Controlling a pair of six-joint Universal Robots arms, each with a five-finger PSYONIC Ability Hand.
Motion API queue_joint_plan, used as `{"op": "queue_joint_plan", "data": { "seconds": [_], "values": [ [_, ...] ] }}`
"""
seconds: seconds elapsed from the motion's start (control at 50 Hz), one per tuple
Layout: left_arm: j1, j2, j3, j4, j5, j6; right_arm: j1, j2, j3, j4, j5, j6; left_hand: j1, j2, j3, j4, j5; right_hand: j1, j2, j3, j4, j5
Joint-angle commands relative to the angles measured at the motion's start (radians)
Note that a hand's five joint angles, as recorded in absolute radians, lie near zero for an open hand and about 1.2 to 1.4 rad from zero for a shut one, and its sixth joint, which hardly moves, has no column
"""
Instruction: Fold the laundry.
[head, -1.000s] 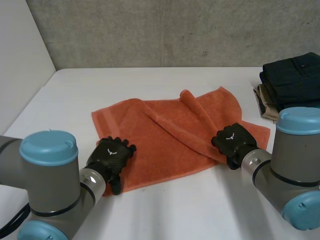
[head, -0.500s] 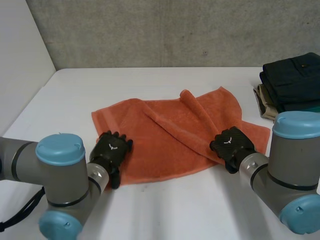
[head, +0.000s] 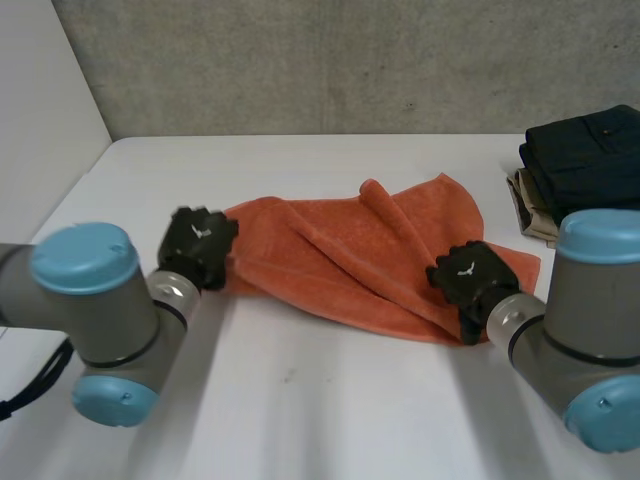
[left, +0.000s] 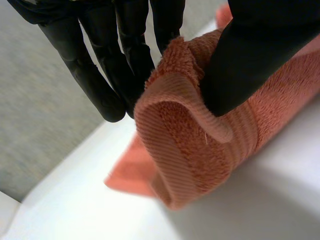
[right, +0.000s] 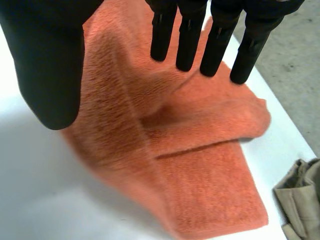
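- An orange towel (head: 350, 250) is spread, rumpled, across the middle of the white bench (head: 330, 410), with a raised fold running through it towards the far edge.
- The towel's left end is held by the left robot hand (head: 197, 245). In the left wrist view a doubled-over hem is seen pinched between the thumb and the fingers (left: 100, 80).
- The right robot hand (head: 468, 283) is placed over the towel's right end, by its near edge. Its fingers are held straight and its thumb is spread wide, so nothing is gripped.
- Folded dark clothes (head: 585, 160) are stacked on a beige piece at the bench's right edge, near the towel's right end.
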Motion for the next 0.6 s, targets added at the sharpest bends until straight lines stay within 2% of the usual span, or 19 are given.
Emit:
{"op": "queue_joint_plan", "data": {
  "seconds": [0.02, 0.08, 0.1, 0.18, 0.22, 0.26, 0.34, 0.38, 0.5, 0.6],
  "values": [
    [0.021, 0.218, -0.043, -0.008, 0.002, -0.112, -0.085, -0.083, -0.117, 0.140, -0.042, 0.213, 0.226, 0.202, 0.210, 0.202, 0.252, -0.157, -0.155, -0.163, -0.157, -0.137],
    [0.034, 0.262, -0.037, -0.022, 0.011, -0.124, -0.132, -0.090, -0.184, 0.234, -0.099, 0.235, 0.226, 0.202, 0.210, 0.202, 0.252, -0.219, -0.217, -0.225, -0.218, -0.198],
    [0.047, 0.285, -0.034, -0.037, 0.018, -0.129, -0.165, -0.073, -0.230, 0.301, -0.151, 0.229, 0.226, 0.202, 0.210, 0.202, 0.252, -0.225, -0.223, -0.231, -0.225, -0.204],
    [0.076, 0.325, -0.018, -0.076, 0.043, -0.134, -0.224, 0.015, -0.341, 0.431, -0.252, 0.157, 0.226, 0.202, 0.210, 0.202, 0.252, -0.225, -0.223, -0.231, -0.225, -0.204],
    [0.087, 0.334, -0.011, -0.091, 0.051, -0.137, -0.241, 0.042, -0.376, 0.478, -0.260, 0.107, 0.226, 0.202, 0.210, 0.202, 0.252, -0.225, -0.223, -0.231, -0.225, -0.204],
    [0.100, 0.342, 0.003, -0.112, 0.055, -0.144, -0.262, 0.070, -0.416, 0.540, -0.242, 0.019, 0.226, 0.202, 0.210, 0.202, 0.252, -0.178, -0.176, -0.184, -0.178, -0.158],
    [0.113, 0.339, 0.031, -0.140, 0.055, -0.161, -0.291, 0.084, -0.406, 0.600, -0.206, -0.053, 0.226, 0.202, 0.210, 0.202, 0.252, -0.116, -0.114, -0.122, -0.116, -0.096],
    [0.114, 0.339, 0.044, -0.151, 0.052, -0.167, -0.299, 0.079, -0.372, 0.588, -0.208, -0.048, 0.226, 0.202, 0.210, 0.202, 0.252, -0.119, -0.117, -0.125, -0.119, -0.099],
    [0.122, 0.324, 0.075, -0.152, 0.049, -0.172, -0.337, 0.064, -0.208, 0.358, -0.309, -0.053, 0.226, 0.202, 0.210, 0.202, 0.252, -0.107, -0.106, -0.114, -0.107, -0.087],
    [0.136, 0.284, 0.115, -0.166, 0.042, -0.170, -0.353, 0.062, -0.154, 0.210, -0.320, -0.036, 0.226, 0.202, 0.210, 0.202, 0.252, -0.013, -0.012, -0.020, -0.013, 0.007]
  ]
}}
